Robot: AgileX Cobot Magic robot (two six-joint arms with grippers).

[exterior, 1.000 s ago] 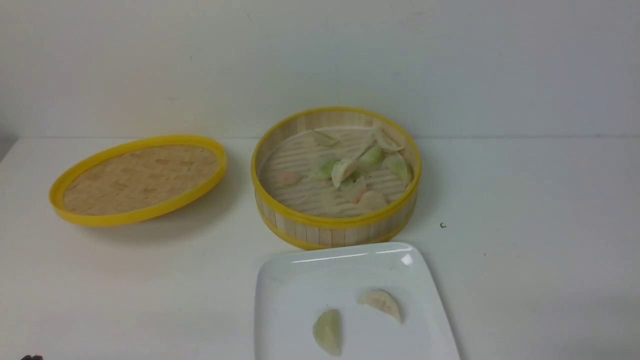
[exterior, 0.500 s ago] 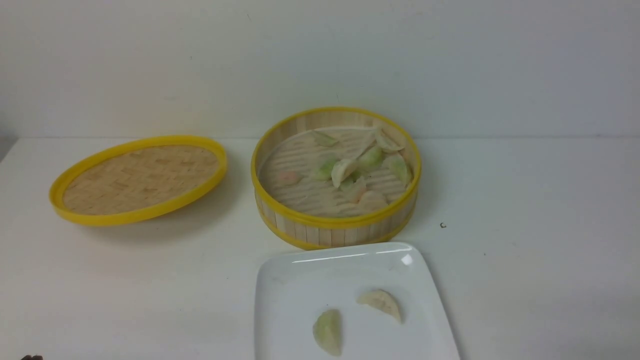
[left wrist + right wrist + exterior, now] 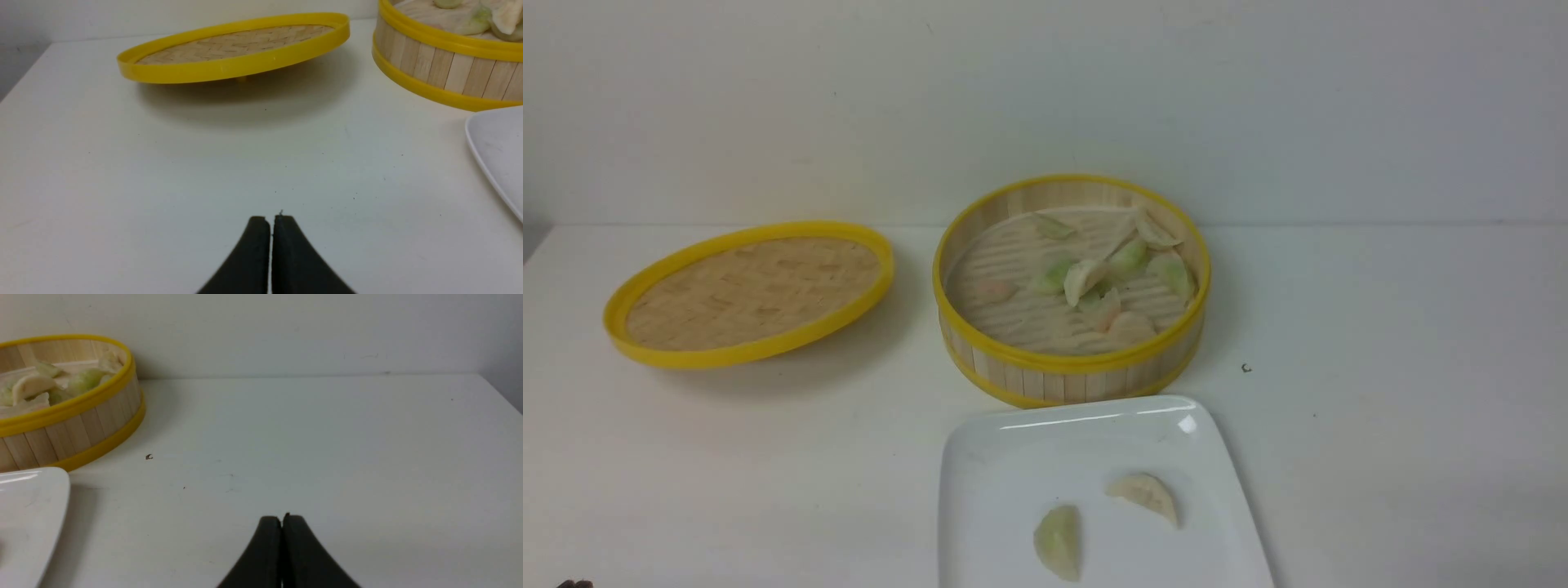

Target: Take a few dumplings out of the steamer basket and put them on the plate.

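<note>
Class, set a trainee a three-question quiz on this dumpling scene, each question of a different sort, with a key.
1. How many dumplings lie on the plate?
2. True or false: the left pincer holds a dumpling.
3. The lid is: A) on the steamer basket; B) on the table to the basket's left; C) on the plate.

Key:
1. Two: a green dumpling and a cream dumpling.
2. False: it is shut on nothing, as is the right pincer.
3. B.
</note>
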